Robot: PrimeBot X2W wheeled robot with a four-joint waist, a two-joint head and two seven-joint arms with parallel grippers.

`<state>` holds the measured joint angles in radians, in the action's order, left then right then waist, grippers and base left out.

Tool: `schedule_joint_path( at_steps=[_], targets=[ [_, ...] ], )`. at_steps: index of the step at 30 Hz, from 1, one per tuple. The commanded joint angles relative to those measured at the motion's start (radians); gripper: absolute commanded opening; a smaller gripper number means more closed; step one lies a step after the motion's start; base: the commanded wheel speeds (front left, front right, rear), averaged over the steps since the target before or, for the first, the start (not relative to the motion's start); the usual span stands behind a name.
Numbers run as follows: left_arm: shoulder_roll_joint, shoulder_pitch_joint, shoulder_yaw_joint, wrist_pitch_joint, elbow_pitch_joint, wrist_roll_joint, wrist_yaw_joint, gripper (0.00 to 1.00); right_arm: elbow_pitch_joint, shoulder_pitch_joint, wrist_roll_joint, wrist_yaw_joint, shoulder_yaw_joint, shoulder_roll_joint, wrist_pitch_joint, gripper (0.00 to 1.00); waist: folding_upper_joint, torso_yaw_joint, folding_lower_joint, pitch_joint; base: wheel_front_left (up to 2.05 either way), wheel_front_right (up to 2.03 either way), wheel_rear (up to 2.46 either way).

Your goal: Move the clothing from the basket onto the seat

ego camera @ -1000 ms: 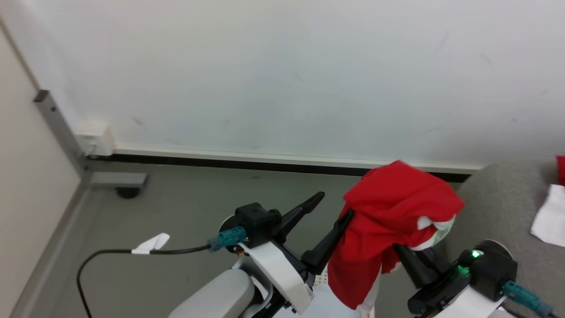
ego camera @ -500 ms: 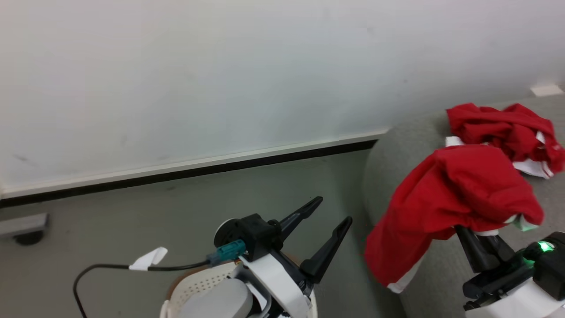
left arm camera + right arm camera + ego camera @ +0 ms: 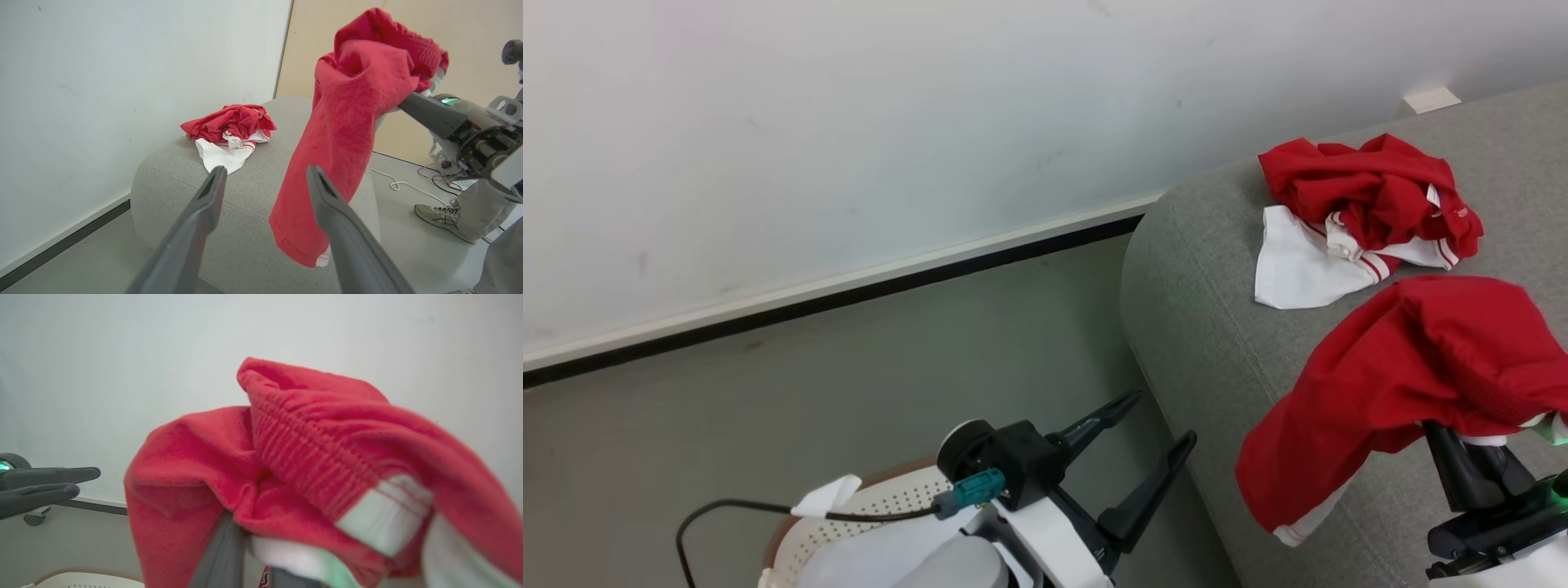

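Note:
My right gripper [image 3: 1462,445] is shut on a red garment of the clothing [image 3: 1405,384], which drapes over its fingers and hangs above the front part of the grey seat [image 3: 1201,310]. The same garment [image 3: 351,122] hangs in front of the seat [image 3: 245,228] in the left wrist view, and it covers the fingertips [image 3: 222,555] in the right wrist view. Another red-and-white garment [image 3: 1372,204] lies crumpled on the seat near the wall. My left gripper [image 3: 1161,418] stands open and holds nothing, above the cream basket [image 3: 882,506] beside the seat.
A white wall with a dark baseboard [image 3: 849,294] runs behind the grey floor. A black cable with a white tag [image 3: 829,496] crosses the basket. A person's shoe [image 3: 439,214] and loose cords [image 3: 404,185] are on the floor beyond the seat, by a beige partition.
The head view has swung right, bringing the seat into view. My right gripper has carried the red garment away from the left gripper and over the seat. The left gripper stays open.

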<state>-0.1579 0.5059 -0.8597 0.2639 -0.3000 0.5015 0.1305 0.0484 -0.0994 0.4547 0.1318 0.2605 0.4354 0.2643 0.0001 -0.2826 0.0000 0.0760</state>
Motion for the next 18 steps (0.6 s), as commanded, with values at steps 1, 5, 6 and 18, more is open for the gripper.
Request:
schedule_joint_path(
  at_steps=[1,5,6,18],
  targets=[
    [-0.005,-0.004,-0.003,0.001,0.005,-0.013,0.0,1.0,0.005,0.009,-0.012,-0.002,-0.015,-0.006,0.0,0.0,-0.0001,-0.001,0.0,0.013,0.0,0.0,0.0],
    [-0.018,0.018,-0.01,0.001,0.018,-0.015,0.0,1.0,-0.021,-0.016,-0.036,-0.002,-0.063,-0.013,0.0,0.0,-0.0001,0.013,0.0,0.056,0.0,0.0,0.0],
    [-0.025,0.024,-0.011,0.001,0.023,-0.016,0.0,1.0,-0.032,-0.03,-0.041,-0.002,-0.08,-0.016,0.0,0.0,-0.0001,0.019,0.0,0.072,0.0,0.0,0.0],
    [-0.14,0.129,-0.007,0.001,0.096,-0.007,0.0,1.0,-0.208,-0.306,-0.027,-0.002,-0.432,0.029,-0.13,0.0,-0.0001,0.127,0.0,0.358,0.0,0.0,0.0]
  ],
)
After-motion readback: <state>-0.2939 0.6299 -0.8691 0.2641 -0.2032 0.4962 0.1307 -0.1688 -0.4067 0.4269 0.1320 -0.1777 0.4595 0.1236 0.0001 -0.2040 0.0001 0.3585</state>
